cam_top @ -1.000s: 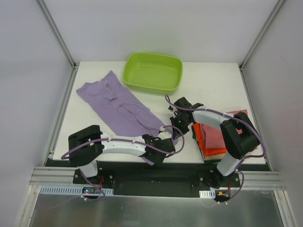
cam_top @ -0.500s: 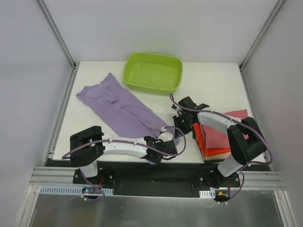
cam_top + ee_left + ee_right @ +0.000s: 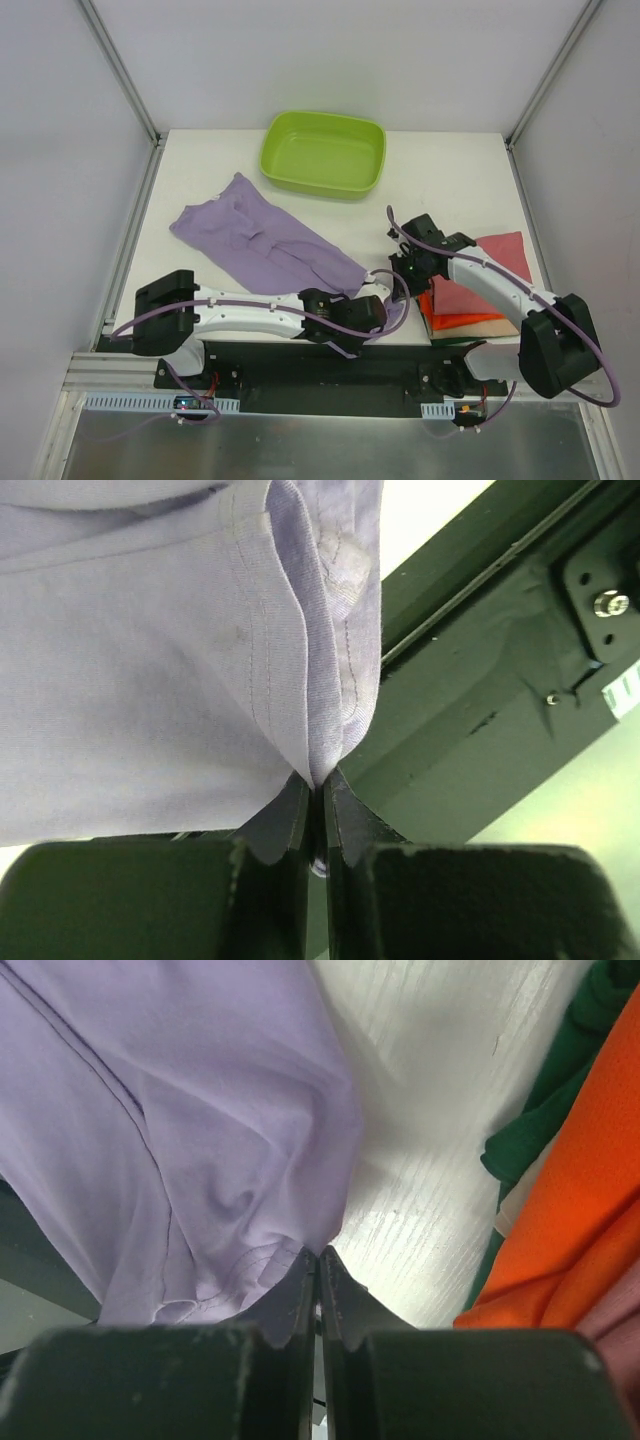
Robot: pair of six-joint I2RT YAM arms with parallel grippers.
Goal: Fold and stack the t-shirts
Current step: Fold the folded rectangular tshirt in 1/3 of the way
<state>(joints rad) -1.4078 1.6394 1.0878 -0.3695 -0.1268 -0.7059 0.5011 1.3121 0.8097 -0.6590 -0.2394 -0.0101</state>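
Observation:
A crumpled lilac t-shirt (image 3: 255, 243) lies diagonally across the left half of the table. Its near corner is bunched between both grippers at the front edge. My left gripper (image 3: 372, 314) is shut on the shirt's hem (image 3: 330, 710), just over the table edge. My right gripper (image 3: 404, 274) is shut on a fold of the same lilac cloth (image 3: 250, 1160), close beside the left one. To the right lies a stack of folded t-shirts: rose-red (image 3: 485, 278) on top, orange (image 3: 455, 323) under it, and dark green (image 3: 535, 1125) lowest.
A lime-green plastic tub (image 3: 323, 152) stands at the back middle of the white table (image 3: 450, 190). The black frame rail (image 3: 480, 680) runs below the front edge. Grey walls close in both sides.
The left gripper has closed on the lilac shirt's near corner. Both arms have moved right along the front edge, dragging that end of the shirt towards the folded stack.

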